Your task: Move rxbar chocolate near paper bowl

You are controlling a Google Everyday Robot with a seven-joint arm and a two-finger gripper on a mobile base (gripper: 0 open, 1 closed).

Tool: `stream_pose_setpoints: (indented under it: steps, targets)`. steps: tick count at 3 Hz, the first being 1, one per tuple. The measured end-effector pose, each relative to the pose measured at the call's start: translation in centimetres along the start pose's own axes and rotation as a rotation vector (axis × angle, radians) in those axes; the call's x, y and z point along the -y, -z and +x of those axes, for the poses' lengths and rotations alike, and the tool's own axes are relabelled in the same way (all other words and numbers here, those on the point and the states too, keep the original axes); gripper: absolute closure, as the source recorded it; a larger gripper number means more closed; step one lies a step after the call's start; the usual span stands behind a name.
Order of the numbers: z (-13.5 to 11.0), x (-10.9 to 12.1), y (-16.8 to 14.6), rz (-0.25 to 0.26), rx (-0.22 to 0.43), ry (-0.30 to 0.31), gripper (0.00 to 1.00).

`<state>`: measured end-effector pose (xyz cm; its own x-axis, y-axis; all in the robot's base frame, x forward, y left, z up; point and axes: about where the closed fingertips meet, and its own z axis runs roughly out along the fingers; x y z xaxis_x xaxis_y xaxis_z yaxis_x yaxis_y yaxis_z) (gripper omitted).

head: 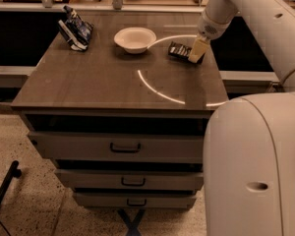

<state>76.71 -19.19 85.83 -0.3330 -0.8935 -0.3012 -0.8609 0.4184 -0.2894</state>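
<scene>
Black rxbar chocolate [179,50], right end gripped in hand [196,54], near right of upright off-white paper bowl [135,39], not touching.

Wooden three-drawer cabinet [78,149], speckled floor [34,200]

White arm [246,14] angled down from upper right, gripper [195,53] pointing downward, pinching right end of rxbar chocolate [178,49]

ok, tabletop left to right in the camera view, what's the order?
Across the table: snack bag → paper bowl → rxbar chocolate → gripper, at the bar's right end near the table's right edge.
</scene>
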Motion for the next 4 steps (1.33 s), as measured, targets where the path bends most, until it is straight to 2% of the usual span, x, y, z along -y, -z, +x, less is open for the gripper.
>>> stream_pose_setpoints:
  steps: [1, 2, 3, 4]
  targets:
    - [-1.3, -1.3, -0.6, -0.017, 0.019, 0.024, 1.00]
    - [-3.6, -2.5, -1.9, -0.038, 0.011, 0.066, 0.98]
    - [-4.3, -2.5, -2.3, -0.043, -0.002, 0.073, 0.76]
    - [-4.3, -2.5, -2.2, -0.043, -0.001, 0.073, 0.45]
